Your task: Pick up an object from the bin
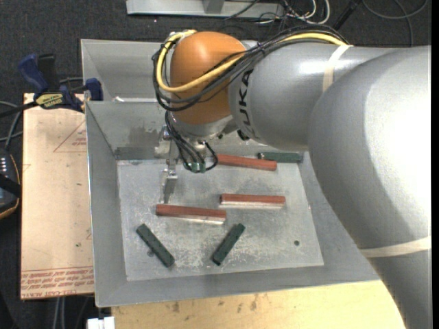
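Red-brown bar (191,212) is long, flat, with a pale edge.

- Wearing a domed orange cover (202,74).
- Trailing yellow and black cables (199,81) across that cover.
- Showing black lettering (245,105) on the silver-grey arm (357,115), right of it.
- Carrying a grey gripper (168,184) below it.

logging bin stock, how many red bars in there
3 red bars: back bar by the arm, right bar, centre bar near the end effector. The arm may hide others.
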`<state>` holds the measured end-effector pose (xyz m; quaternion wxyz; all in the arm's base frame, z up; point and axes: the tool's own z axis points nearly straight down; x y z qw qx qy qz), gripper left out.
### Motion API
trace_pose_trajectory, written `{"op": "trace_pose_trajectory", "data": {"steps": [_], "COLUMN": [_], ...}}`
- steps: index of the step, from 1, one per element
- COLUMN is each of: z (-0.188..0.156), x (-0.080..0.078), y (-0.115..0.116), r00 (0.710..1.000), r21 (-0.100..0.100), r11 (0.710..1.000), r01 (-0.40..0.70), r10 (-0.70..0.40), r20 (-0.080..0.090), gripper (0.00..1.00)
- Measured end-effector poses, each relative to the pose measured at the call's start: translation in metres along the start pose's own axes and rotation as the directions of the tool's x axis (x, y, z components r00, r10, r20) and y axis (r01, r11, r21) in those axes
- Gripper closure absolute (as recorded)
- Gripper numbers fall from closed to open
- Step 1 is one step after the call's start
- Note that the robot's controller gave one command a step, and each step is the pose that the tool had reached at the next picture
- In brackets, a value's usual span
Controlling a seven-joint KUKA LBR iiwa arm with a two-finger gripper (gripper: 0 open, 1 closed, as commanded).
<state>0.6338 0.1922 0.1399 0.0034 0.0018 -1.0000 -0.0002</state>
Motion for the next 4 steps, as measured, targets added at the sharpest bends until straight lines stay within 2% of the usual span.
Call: {"op": "trace_pose_trajectory", "data": {"steps": [1, 2, 3, 4], "z": [-0.005, 0.061, 0.061, -0.070], "x": [-0.002, 0.050, 0.049, 0.033], "y": [-0.001, -0.034, -0.034, -0.037], "r00": [1.000, 0.990, 0.990, 0.967], "r21": [-0.001, -0.003, -0.003, 0.001], "r11": [1.000, 0.990, 0.990, 0.967], "r01": [-0.003, 0.140, 0.140, 0.253], "r10": [0.003, -0.140, -0.140, -0.253], "r20": [0.008, 0.024, 0.024, 0.011], "gripper": [0.00, 1.00, 1.00, 1.00]}}
